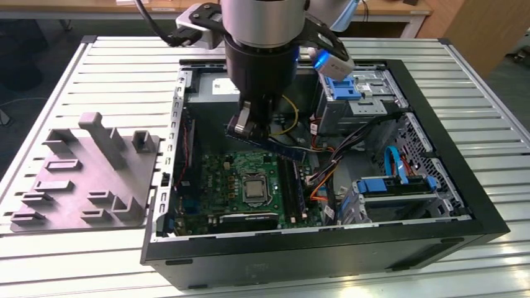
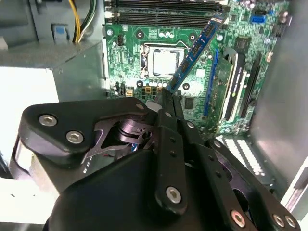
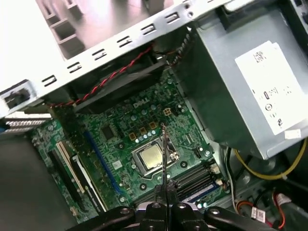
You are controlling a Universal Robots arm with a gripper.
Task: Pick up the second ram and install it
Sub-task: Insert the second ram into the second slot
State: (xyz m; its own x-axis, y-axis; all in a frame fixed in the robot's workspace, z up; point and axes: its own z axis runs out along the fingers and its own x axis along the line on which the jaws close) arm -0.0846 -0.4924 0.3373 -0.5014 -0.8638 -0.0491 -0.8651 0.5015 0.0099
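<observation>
Above the motherboard (image 1: 223, 180), the gripper (image 2: 166, 97) is clenched on the second ram (image 2: 194, 53); pickup complete, module not yet seated.

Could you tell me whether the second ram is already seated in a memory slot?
No, in the second wrist view the gripper holds the second ram tilted in the air above the motherboard, not pressed into the memory slots.

Above the tool sits a silver-grey metal wrist cylinder (image 1: 258, 22), and under it a fat black collar (image 1: 260, 68). A small blue glowing light (image 1: 318, 59) shines beside that collar, and a black rubber cable (image 1: 153, 25) runs off its far side. The black matte bar-linkage gripper (image 2: 166, 98) is all flat plates, with silver socket-head screws (image 2: 48, 120) at the pivots.
</observation>
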